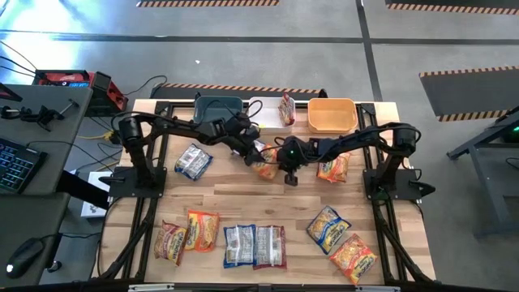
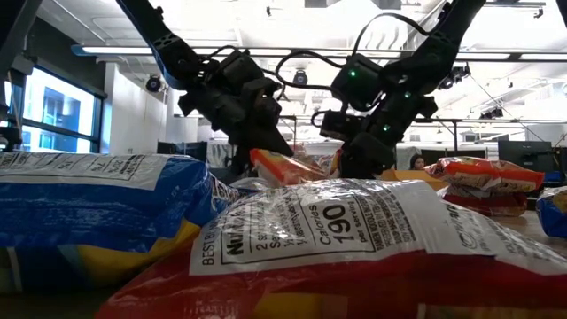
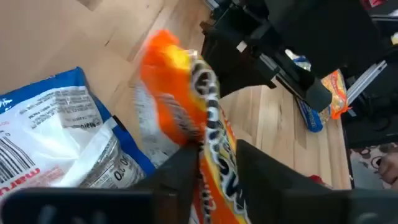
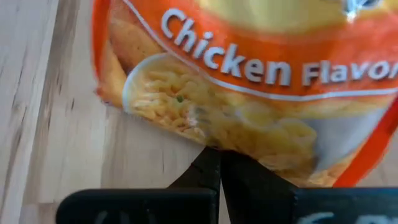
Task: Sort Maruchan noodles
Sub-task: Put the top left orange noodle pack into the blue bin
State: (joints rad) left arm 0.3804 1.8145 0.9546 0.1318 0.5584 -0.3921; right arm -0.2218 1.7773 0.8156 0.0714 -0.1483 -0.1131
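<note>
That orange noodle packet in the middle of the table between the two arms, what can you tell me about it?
The orange packet is a flat, crinkly plastic pouch, printed "Chicken Flavor" with a bowl of noodles. It stands on edge, tilted, above the wooden table, between the closing fingers of the left gripper. The right gripper, shut, sits at its lower edge. A blue-and-white packet lies beside it.

Both arms are extended toward the table's middle, at about twelve o'clock of centre. The left gripper (image 1: 261, 154) is closing on an orange packet (image 3: 205, 155). The right gripper (image 1: 290, 177) is closed, pointing down.
</note>
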